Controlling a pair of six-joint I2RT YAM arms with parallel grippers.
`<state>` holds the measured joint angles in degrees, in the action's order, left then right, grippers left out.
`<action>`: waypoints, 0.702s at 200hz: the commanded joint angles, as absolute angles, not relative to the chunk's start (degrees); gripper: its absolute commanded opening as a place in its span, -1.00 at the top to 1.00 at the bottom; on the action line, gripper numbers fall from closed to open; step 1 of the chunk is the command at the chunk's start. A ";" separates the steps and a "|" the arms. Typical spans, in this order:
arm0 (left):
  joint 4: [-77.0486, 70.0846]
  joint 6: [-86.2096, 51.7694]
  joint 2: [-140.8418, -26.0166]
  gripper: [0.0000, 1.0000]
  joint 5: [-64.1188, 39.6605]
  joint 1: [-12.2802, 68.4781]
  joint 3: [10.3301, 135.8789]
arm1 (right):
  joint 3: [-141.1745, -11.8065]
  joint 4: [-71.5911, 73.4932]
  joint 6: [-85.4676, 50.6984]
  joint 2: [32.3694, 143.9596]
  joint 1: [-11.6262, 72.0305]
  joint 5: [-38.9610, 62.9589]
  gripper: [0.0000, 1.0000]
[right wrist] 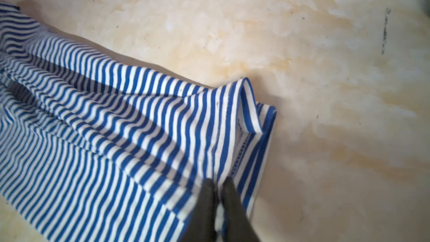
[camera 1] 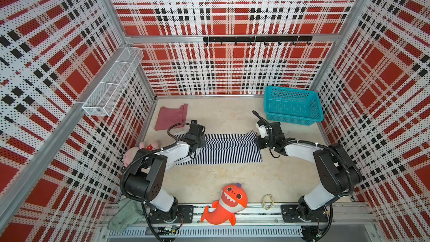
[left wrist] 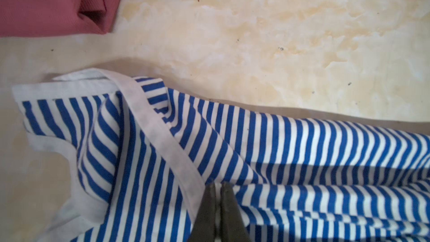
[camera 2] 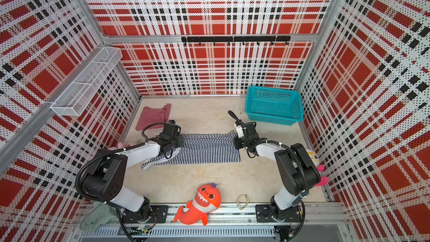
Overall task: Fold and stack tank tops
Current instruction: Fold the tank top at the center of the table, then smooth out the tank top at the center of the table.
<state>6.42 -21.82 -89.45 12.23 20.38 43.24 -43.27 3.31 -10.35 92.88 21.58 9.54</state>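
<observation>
Where the front rail runs nearest to me, an orange shark toy (camera 1: 224,203) lies half on the rail and half on the surface (camera 1: 232,178). A green towel (camera 1: 123,215) is bunched beside the base of my left arm.

Further in, the striped tank top (camera 1: 228,150) lies stretched lengthwise across the middle of the surface, between my two tools. My left tool (left wrist: 218,189) is at its strap end. The fingers are pressed together on the cloth just beside the white edging, so it holds the striped tank top there. My right tool (right wrist: 218,185) is at the hem end, where a corner of the hem is folded over on itself. Its fingers stand a narrow gap apart with striped cloth showing between them. The wrist view is blurred there, so I cannot tell whether they grip the cloth or only straddle it.

Beyond my left tool, the maroon tank top (camera 1: 171,117) lies roughly folded toward the far left corner. In the left wrist view it is near the striped one but not touching it. Beyond my right tool, a teal basket (camera 1: 290,117) stands in the far right corner. A black hook rail (camera 1: 256,39) runs along the back wall.
</observation>
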 commanded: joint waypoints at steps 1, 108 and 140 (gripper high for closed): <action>7.45 -25.80 -85.56 0.81 13.76 21.09 41.66 | -42.23 4.92 -11.40 90.39 21.41 7.00 0.49; 2.73 -31.30 -84.03 0.13 4.73 22.20 45.96 | -51.46 -5.28 -26.94 89.73 25.65 3.32 0.34; -0.61 -32.50 -91.65 0.16 1.98 23.70 48.86 | -55.80 -5.01 -30.05 96.56 27.39 3.95 0.47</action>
